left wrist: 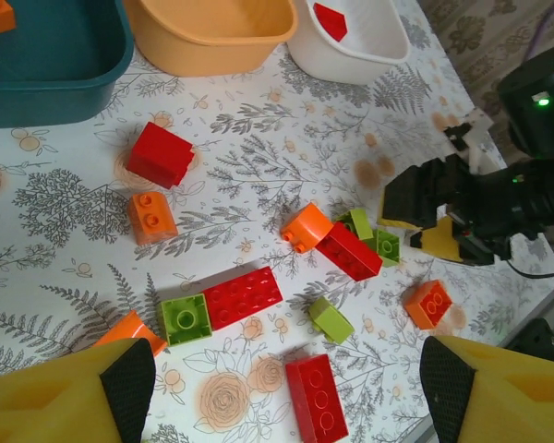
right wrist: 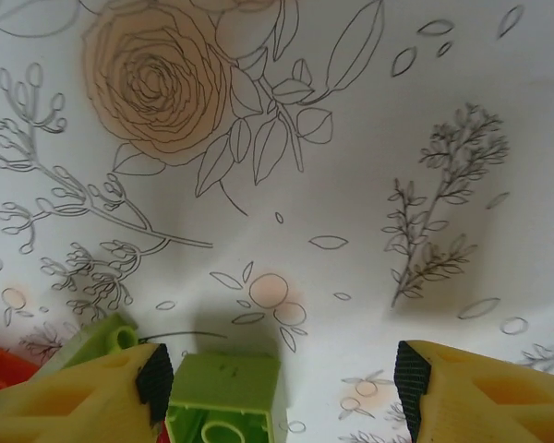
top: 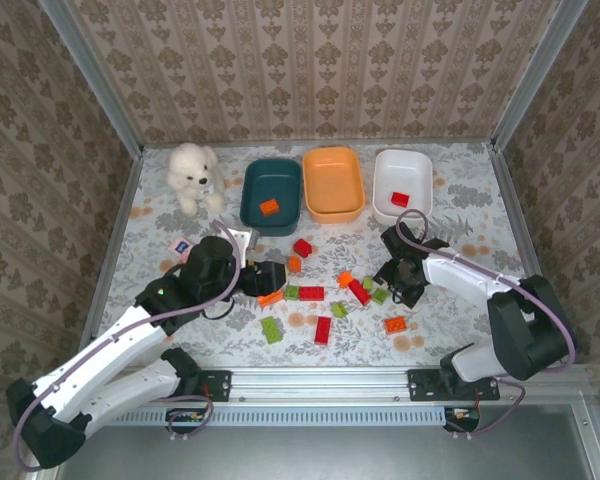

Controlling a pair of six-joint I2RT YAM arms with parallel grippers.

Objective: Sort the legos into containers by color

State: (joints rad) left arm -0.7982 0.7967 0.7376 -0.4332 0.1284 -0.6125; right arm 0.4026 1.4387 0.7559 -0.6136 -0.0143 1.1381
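right gripper — fingers spread, nothing clamped | green lego sits between them, just beside one finger, gap at the other; blocky, no clear long axis; near side of white tub | left gripper spread, empty, farther from white tub — right arm nearer

Setting: a robot test cell in a lab, dressed to look domestic.

Evidence, top view:
- Three walls papered in beige damask, framed by bare aluminium posts at upper left and upper right.
- Table under a floral printed cover.
- Metal rail along the bottom edge, with two white arms bolted to it and cables trailing.
- Staged props: plush dog, plastic tubs, toy bricks.
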